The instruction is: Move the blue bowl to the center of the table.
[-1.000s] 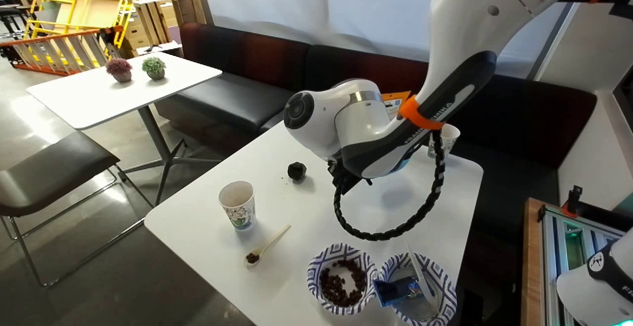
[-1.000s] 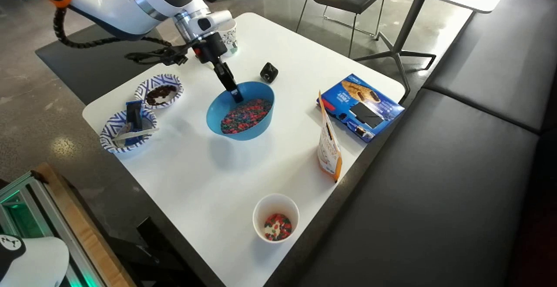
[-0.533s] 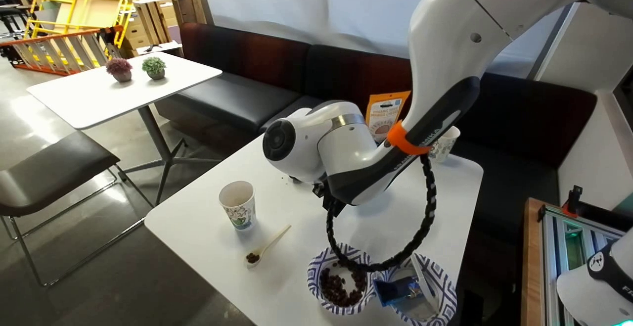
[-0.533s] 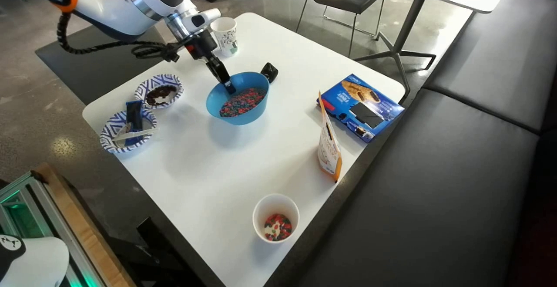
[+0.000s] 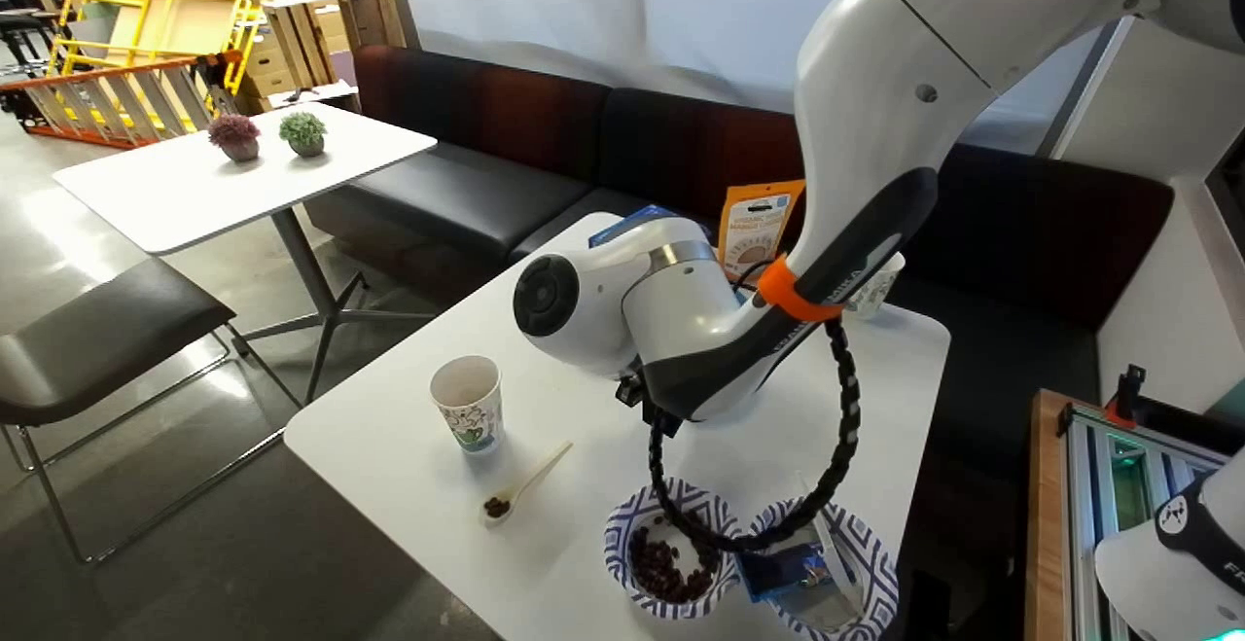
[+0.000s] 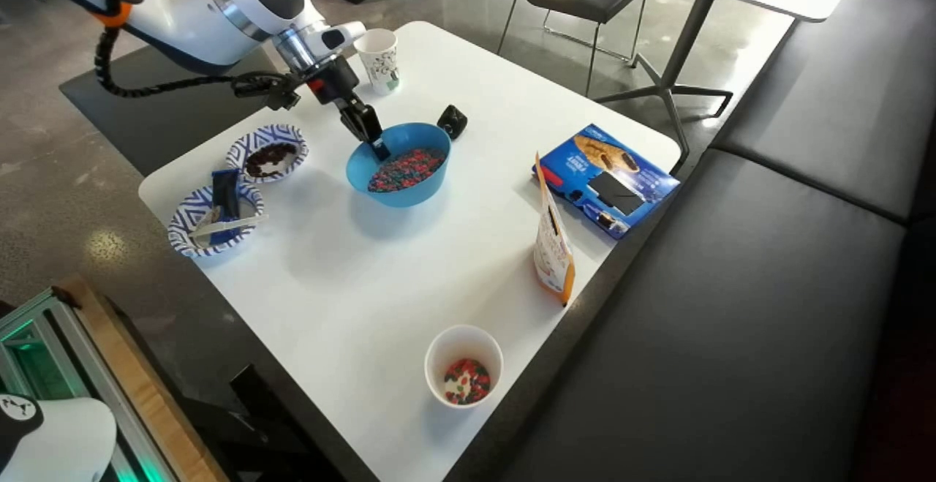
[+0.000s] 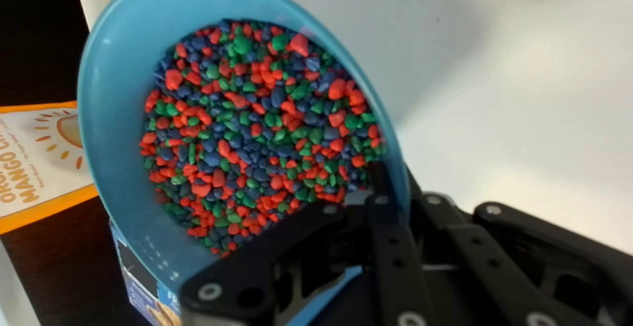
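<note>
The plain blue bowl (image 6: pixel 409 195) holds red, green and blue bits. It is tilted a little over the white table (image 6: pixel 351 299), with a shadow below it; whether it touches the table I cannot tell. My gripper (image 6: pixel 380 150) is shut on the bowl's rim. In the wrist view the gripper (image 7: pixel 398 182) has one finger inside the blue bowl (image 7: pixel 116 108) and one outside, with the rim between them. In an exterior view the arm hides most of the bowl above the table (image 5: pixel 584 427), and the fingertips do not show.
Beside the bowl is a small black object (image 6: pixel 452 122). Two striped bowls (image 6: pixel 278 131) (image 6: pixel 191 208), paper cups (image 6: pixel 380 61) (image 6: pixel 463 336), a spoon (image 5: pixel 535 476), an orange-edged packet (image 6: pixel 553 248) and a blue box (image 6: pixel 607 178) stand around it.
My gripper has carried the bowl toward the far cup and away from the packet over the last second. In the last half second the arm sinks slightly and the bowl hardly moves.
</note>
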{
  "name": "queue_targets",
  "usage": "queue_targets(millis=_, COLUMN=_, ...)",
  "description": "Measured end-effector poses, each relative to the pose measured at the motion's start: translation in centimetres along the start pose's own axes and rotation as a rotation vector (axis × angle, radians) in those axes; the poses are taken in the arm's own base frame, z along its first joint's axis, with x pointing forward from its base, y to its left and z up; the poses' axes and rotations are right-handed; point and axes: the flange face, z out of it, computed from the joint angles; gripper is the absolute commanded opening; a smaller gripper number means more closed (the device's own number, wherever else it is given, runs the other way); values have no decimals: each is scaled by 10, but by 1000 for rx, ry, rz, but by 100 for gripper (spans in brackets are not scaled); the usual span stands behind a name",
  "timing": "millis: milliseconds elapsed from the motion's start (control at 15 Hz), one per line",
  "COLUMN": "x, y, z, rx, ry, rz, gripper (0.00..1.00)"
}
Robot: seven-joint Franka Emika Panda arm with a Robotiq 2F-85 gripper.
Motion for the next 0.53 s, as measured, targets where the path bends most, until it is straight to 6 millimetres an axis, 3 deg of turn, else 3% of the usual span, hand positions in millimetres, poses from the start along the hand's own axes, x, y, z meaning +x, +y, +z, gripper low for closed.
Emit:
queue_targets(millis=400, x=3, y=-3, z=-1, rx=106, ry=7, rz=-41, gripper=1)
queue_targets(millis=467, x=4, y=-1, z=1, rx=125, ry=1, rz=-40, gripper=30)
queue_targets(millis=533, x=4, y=1, z=3, rx=143, ry=-6, rz=-38, gripper=32)
